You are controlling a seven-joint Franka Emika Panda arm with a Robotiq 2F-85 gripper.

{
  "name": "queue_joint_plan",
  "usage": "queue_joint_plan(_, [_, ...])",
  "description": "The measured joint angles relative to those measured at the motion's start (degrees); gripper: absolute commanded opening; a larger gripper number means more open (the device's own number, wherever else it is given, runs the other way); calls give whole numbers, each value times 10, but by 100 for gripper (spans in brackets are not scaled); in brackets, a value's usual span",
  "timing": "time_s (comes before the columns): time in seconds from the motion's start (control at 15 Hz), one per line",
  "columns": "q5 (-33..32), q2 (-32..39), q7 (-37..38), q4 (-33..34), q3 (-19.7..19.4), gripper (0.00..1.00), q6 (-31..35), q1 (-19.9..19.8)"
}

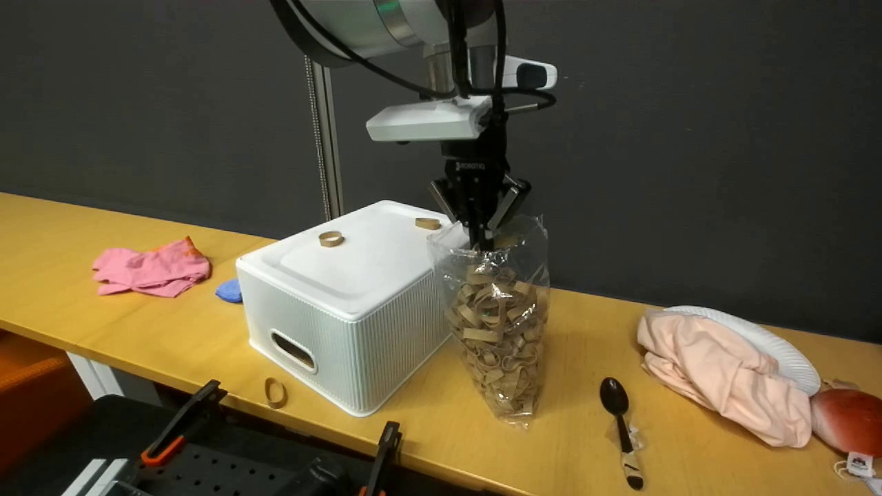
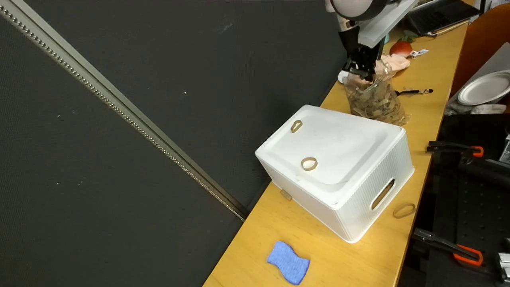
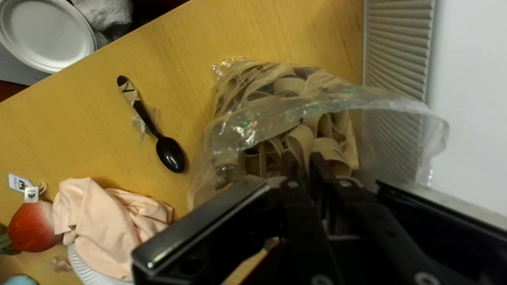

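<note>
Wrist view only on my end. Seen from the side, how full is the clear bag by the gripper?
Observer: Tan bands fill most of the clear bag, with bare film above them.
Operator: Any strays close by that I can't see?
Observer: Two loose bands lie apart from each other on top of the white box.
Operator: And past the box, away from the bag?
Observer: A blue sponge lies on the table.
</note>
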Motion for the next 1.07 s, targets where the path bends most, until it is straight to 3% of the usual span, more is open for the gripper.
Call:
queue_joint_plan(0.53, [23, -11, -3, 13, 1, 99, -3, 6])
queue_joint_plan(0.8, [90, -5, -46, 58, 8, 100, -1, 8])
queue_joint_plan(1.07, [134, 45, -81, 133, 20, 100, -1, 15])
